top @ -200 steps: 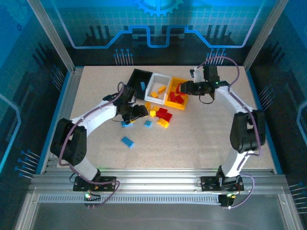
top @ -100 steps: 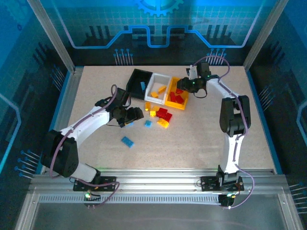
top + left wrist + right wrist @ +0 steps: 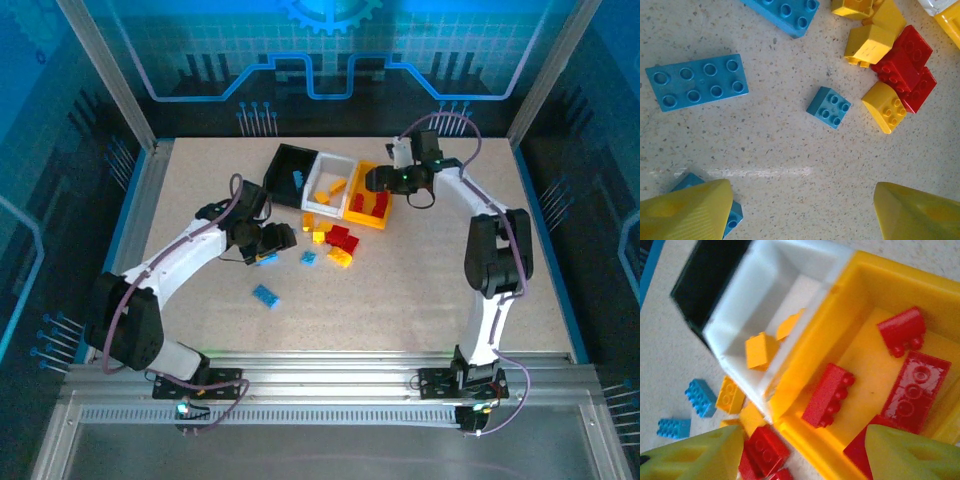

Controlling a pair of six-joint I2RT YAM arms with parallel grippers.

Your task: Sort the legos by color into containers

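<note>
The left gripper hangs over the speckled tabletop, jaws spread with nothing between them. A small blue square studded brick lies just ahead, a long blue brick off to one side, and a jumble of red and yellow bricks crowds the other. The right gripper, jaws apart and empty, hovers at the orange-yellow plastic bin (red bricks inside). Joined to that bin is the white bin, which holds orange-yellow bricks, and then the black bin.
</note>
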